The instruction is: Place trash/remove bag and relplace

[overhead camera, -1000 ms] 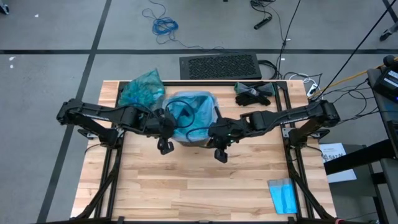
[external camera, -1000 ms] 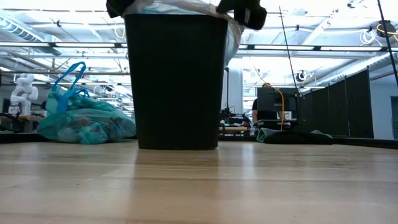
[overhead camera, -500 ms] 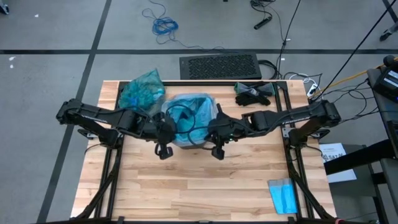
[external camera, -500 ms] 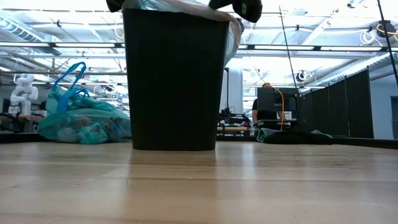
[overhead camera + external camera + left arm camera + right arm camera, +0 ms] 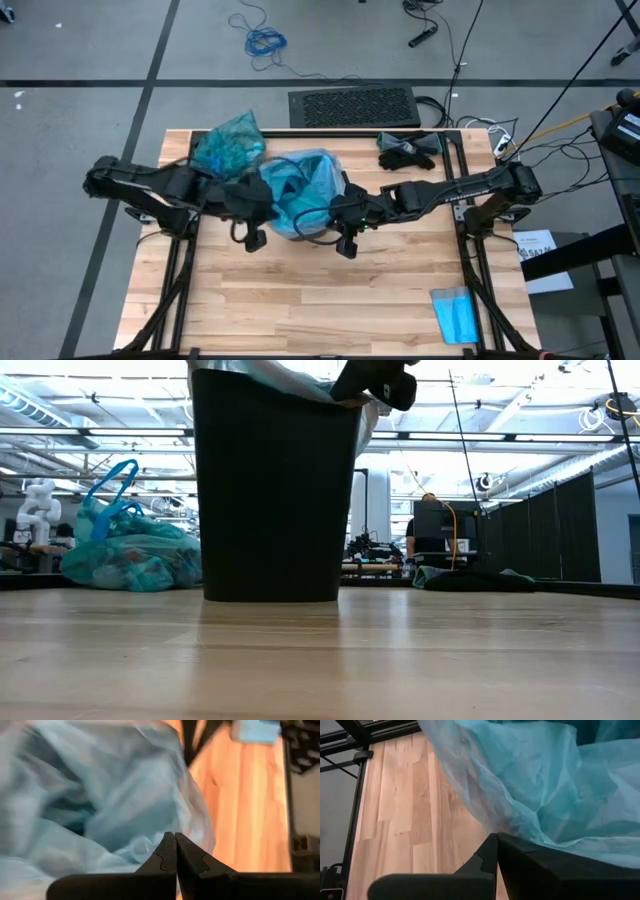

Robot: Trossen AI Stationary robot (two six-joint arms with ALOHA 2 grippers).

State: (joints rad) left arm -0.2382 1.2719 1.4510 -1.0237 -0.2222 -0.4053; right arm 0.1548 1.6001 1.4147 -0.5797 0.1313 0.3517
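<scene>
A black bin (image 5: 275, 490) stands on the wooden table, slightly left of centre. A sky-blue bag (image 5: 300, 185) is draped over its mouth. My left gripper (image 5: 175, 839) is shut at the bag's left side. My right gripper (image 5: 496, 839) is shut at the bag's right side, above the bin's right rim (image 5: 372, 380). The dark teal bag (image 5: 228, 145), full, with blue handles, rests on its base at the table's far left (image 5: 130, 555). The trash is hidden. My left gripper pinches the sky-blue bag's film (image 5: 165, 827) at its fingertips, on the bag's left edge, slanting down from the table's left. The film spreads away from the tips, drawn out over the bin's left side. One layer or several, I cannot tell. My right gripper has its shut fingertips at the bag's film (image 5: 507, 831) on the right edge, slanting down from the table's right. The film hangs over the bin's right rim below it. The pinch itself is hidden by the fingers.
Black gloves (image 5: 408, 150) lie at the far right of the table, and a small blue folded cloth (image 5: 455, 315) lies at the near right corner. Bare wood (image 5: 320, 300) fills the near half. A black mat (image 5: 355, 105) lies on the floor beyond the far edge.
My left gripper has risen and drawn back toward the table's left, pulling the sky-blue bag's left side out over the bin's rim. The bin has slid a little toward the table's left. My right gripper has stayed by the bin's right rim.
</scene>
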